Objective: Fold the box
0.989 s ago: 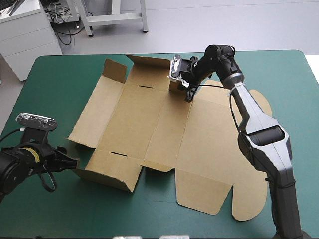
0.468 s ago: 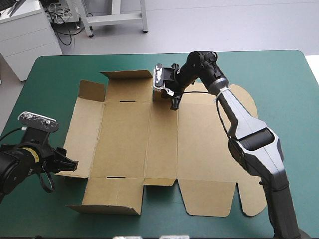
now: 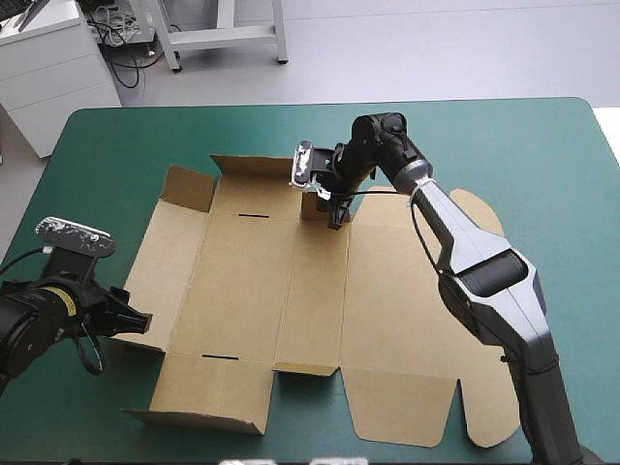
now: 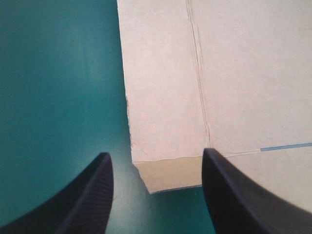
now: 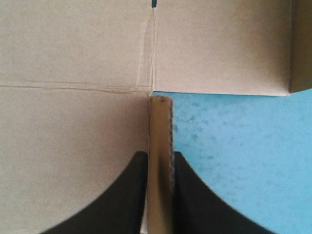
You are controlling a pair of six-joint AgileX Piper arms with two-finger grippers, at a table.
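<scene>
At far flap | right hand (image 5: pixel 160 155) lets go of box (image 3: pixel 271 291) | box dragged nearer, turned

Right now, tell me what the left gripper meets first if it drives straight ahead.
The box: its outer flap's corner lies beyond the fingers of the open left gripper. Height is unclear; it might skim over the board instead.

High overview; two wrist close-ups of box (image 3: pixel 262 291)
</scene>
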